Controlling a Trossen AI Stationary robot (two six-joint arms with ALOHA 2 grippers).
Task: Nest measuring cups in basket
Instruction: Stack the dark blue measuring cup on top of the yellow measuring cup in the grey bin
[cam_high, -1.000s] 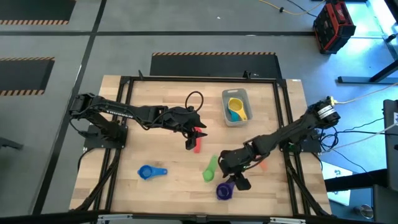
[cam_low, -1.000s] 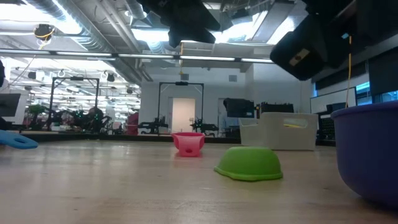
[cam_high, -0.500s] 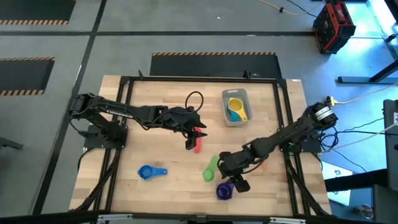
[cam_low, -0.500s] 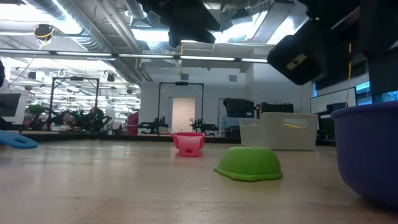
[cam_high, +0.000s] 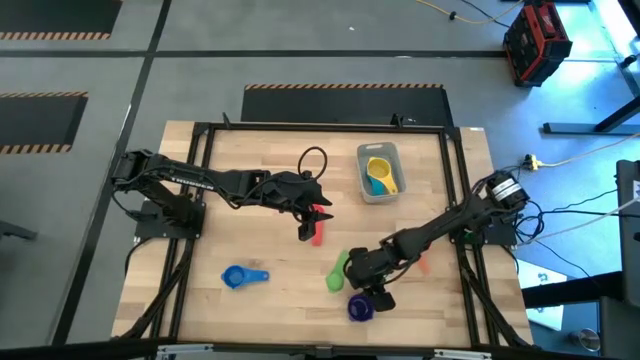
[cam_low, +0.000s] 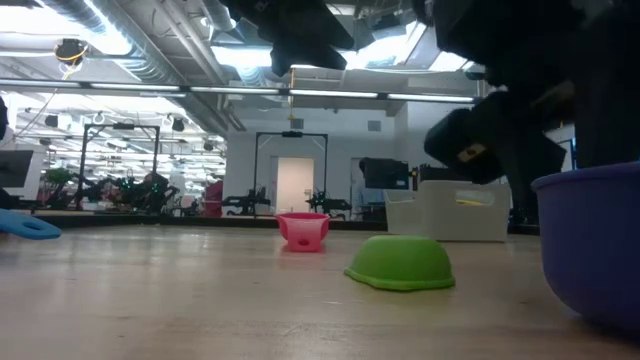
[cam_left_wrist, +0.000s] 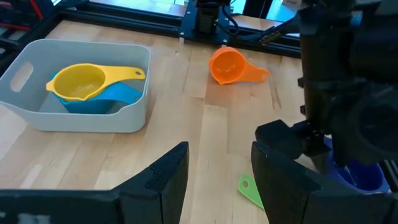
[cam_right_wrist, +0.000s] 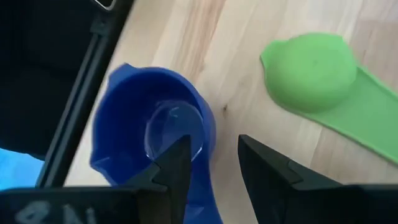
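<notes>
Right gripper (cam_high: 364, 291) has shifted lower-left, now over the purple cup (cam_high: 360, 308); left gripper (cam_high: 311, 225) unchanged.
Both grippers' fingers are parted, gripping nothing. Left gripper hovers at frame centre above the red cup (cam_high: 318, 232). Basket (cam_high: 362, 170), upper centre, holds nested yellow cup (cam_high: 378, 168) and teal cup (cam_high: 380, 184); green cup (cam_high: 337, 272) lies lower centre.

Pale wood-grain table (cam_high: 270, 300), framed in black. At about one o'clock from its centre, a translucent grey basket (cam_high: 364, 180) is showing a yellow cup (cam_high: 378, 168) lying over a teal cup (cam_high: 377, 186). Near centre, a red cup (cam_high: 318, 230) is sitting below the dark left gripper (cam_high: 305, 226). At seven o'clock, a blue cup (cam_high: 240, 277); at five o'clock, a green cup (cam_high: 337, 273) and a purple cup (cam_high: 360, 307), appearing almost blue in the right wrist view. An orange cup (cam_left_wrist: 231, 65) is lying at four o'clock. Orange-and-black striped floor tape (cam_high: 345, 86) is running at twelve o'clock.
</notes>
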